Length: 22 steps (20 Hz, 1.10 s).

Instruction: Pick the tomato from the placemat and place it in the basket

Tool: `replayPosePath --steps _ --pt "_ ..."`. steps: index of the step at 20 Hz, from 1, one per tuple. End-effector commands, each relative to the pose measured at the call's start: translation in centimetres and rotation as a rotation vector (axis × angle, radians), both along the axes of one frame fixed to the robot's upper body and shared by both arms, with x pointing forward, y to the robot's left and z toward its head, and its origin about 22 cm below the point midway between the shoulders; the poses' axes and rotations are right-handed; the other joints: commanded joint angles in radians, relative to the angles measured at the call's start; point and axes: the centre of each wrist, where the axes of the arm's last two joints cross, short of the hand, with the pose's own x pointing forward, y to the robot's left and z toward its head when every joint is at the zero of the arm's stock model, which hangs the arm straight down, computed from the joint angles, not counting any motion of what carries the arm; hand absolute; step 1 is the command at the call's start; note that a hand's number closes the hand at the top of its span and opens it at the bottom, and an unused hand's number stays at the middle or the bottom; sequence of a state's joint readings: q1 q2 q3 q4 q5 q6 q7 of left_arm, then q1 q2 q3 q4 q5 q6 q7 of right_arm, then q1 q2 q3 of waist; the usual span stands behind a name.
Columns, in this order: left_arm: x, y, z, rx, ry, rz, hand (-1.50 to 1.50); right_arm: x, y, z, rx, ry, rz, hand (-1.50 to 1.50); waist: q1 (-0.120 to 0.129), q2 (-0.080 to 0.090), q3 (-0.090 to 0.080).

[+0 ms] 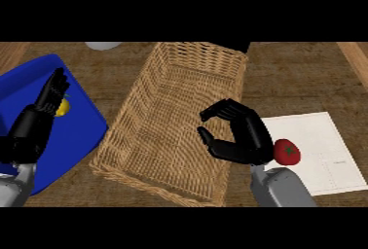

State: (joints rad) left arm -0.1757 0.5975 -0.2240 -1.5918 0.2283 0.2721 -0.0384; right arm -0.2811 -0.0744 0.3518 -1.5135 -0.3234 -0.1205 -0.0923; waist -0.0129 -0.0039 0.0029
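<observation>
Your right hand sits over the near right edge of the basket, fingers and thumb curled toward each other with a gap between them and nothing in it. The tomato is not in that curl: it lies on the white placemat, just off the back of the hand, on its right side. That's the relation to mind. The hand's opening faces left, toward the basket, while the tomato is behind it to the right, so you'd need to swing right and turn the opening around before closing. Whether the back of the hand actually touches the tomato is hard to say from this steep angle; they look very close. The tomato is round, so no long axis to line up with. Your left hand rests open, fingers up, over the blue plate at the far left, well apart from the tomato; the right is clearly the nearer one.
</observation>
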Motion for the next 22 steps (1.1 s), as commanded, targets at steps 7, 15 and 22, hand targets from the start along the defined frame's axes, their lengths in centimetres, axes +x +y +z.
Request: replayPosePath --steps 7,15,22 --pt "0.5 0.4 -0.4 0.065 0.038 -0.011 0.0 1.8 -2.3 6.9 -0.608 -0.176 -0.347 -1.5 -0.023 -0.015 -0.012" --pt "0.5 0.6 -0.8 0.075 0.037 -0.026 0.0 3.6 -7.7 13.6 -1.377 -0.044 -0.16 -1.5 -0.005 -0.011 -0.015" --pt "0.7 -0.1 -0.4 0.06 0.033 -0.039 0.0 3.1 -7.9 19.7 -1.585 0.126 0.17 -1.5 0.005 -0.004 -0.007"
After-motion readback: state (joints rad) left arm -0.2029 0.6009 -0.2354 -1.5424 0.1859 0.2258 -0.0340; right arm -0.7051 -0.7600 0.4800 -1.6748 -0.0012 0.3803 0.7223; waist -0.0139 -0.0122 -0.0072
